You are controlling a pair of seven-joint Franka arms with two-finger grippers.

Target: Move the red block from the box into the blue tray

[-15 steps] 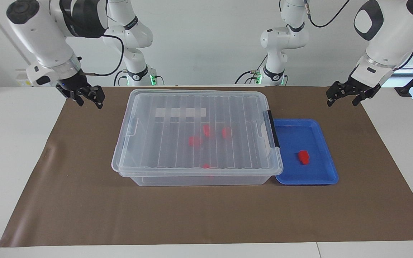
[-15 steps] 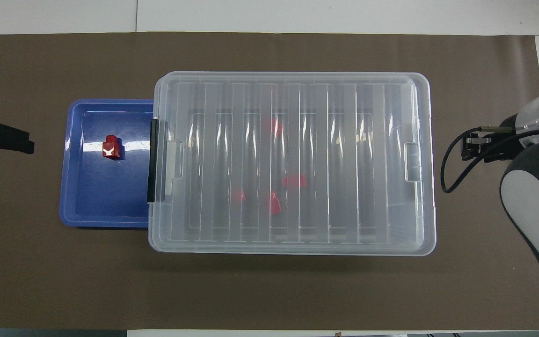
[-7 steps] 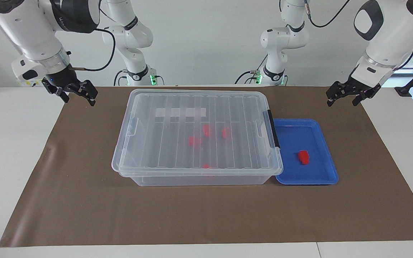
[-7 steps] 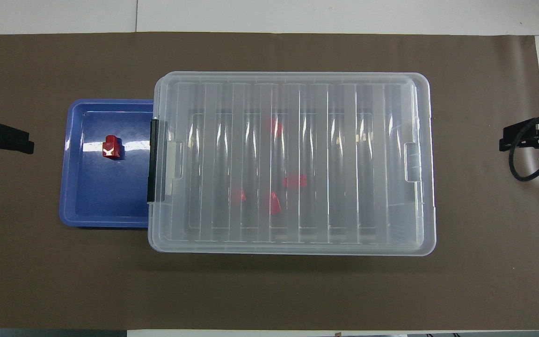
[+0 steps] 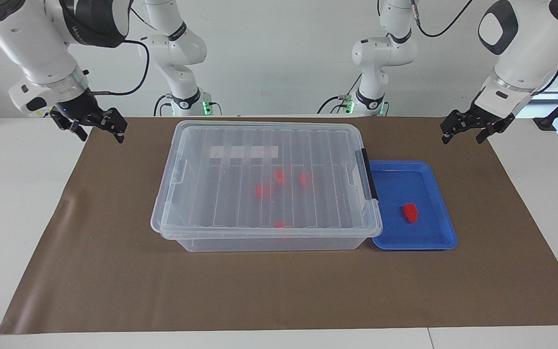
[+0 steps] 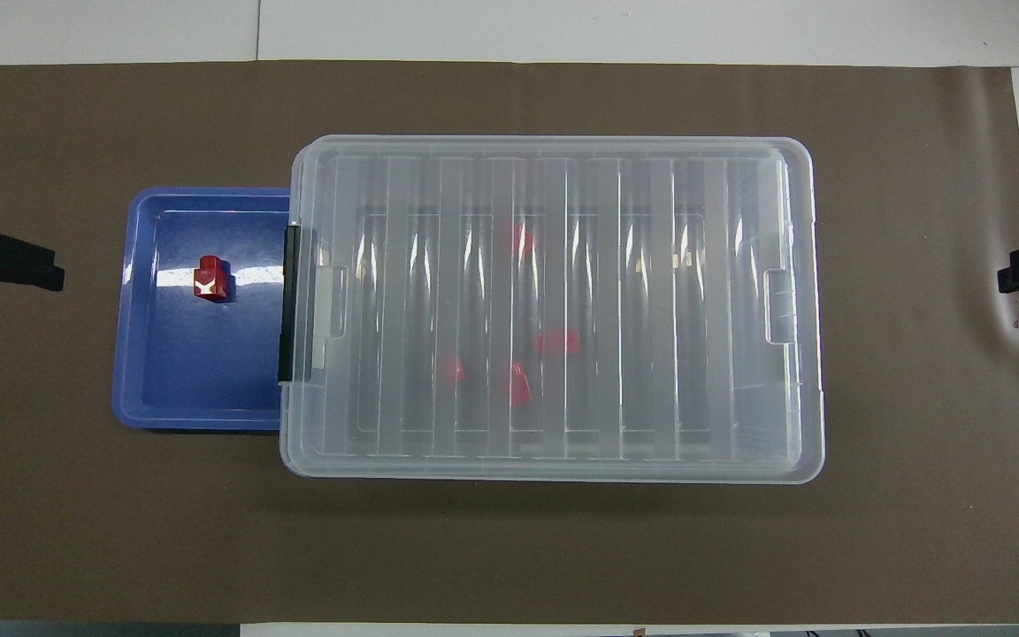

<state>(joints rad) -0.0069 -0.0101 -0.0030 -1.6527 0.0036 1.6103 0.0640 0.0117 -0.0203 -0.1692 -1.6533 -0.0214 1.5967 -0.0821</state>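
Facing view: the box (image 5: 267,182) sits lidded, with four red blocks inside. The blue tray (image 5: 413,206) touches its latch end and holds the red block (image 5: 410,212), so the placing looks done. The left gripper (image 5: 468,130) hangs near the tray, fingers apart; the right gripper (image 5: 94,125) hangs off the box's other end, fingers apart.

Overhead view: the block (image 6: 210,278) lies in the tray (image 6: 195,402), beside the box (image 6: 554,305). Nothing appears left.

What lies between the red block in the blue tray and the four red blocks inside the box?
In the overhead view, the box's end wall and black latch clip stand between the red block in the blue tray and them.
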